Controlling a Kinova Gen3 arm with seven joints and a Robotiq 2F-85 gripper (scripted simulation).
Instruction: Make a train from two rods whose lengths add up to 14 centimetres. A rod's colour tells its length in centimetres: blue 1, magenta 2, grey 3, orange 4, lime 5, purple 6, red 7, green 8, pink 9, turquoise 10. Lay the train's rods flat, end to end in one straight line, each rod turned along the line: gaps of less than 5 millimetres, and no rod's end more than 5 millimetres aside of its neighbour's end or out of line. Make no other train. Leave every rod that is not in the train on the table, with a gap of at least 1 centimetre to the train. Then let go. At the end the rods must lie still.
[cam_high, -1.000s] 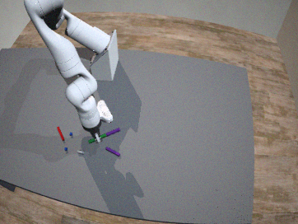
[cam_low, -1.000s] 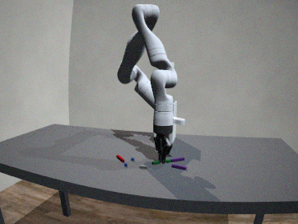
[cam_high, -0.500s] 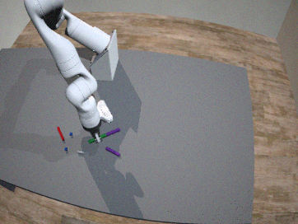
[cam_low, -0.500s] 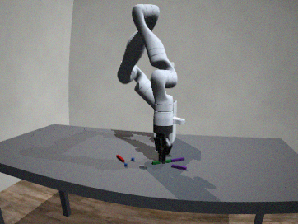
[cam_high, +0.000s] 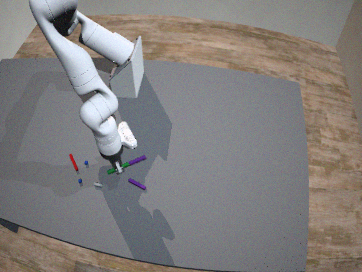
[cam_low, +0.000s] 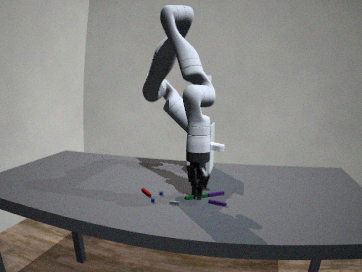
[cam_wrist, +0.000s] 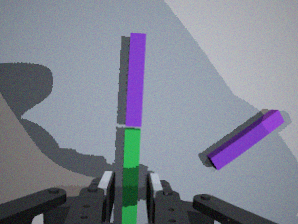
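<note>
A green rod (cam_high: 112, 170) (cam_low: 189, 197) (cam_wrist: 131, 150) lies flat on the grey table (cam_high: 225, 150). A purple rod (cam_high: 138, 160) (cam_low: 216, 193) (cam_wrist: 135, 80) lies end to end with it in one straight line, with only a hairline gap at the joint. My gripper (cam_high: 119, 169) (cam_low: 199, 196) (cam_wrist: 130, 185) stands straight down over the green rod. Its fingers straddle the rod with a small gap on each side, so it is open. A second purple rod (cam_high: 137, 184) (cam_low: 217, 202) (cam_wrist: 245, 141) lies apart at an angle, to the right in the wrist view.
A red rod (cam_high: 74, 162) (cam_low: 146, 192), two blue cubes (cam_high: 86, 162) (cam_high: 80, 181) and a short grey rod (cam_high: 98, 185) (cam_low: 174, 202) lie to the left of the line, well apart from it. The arm's base block (cam_high: 131, 70) stands at the back.
</note>
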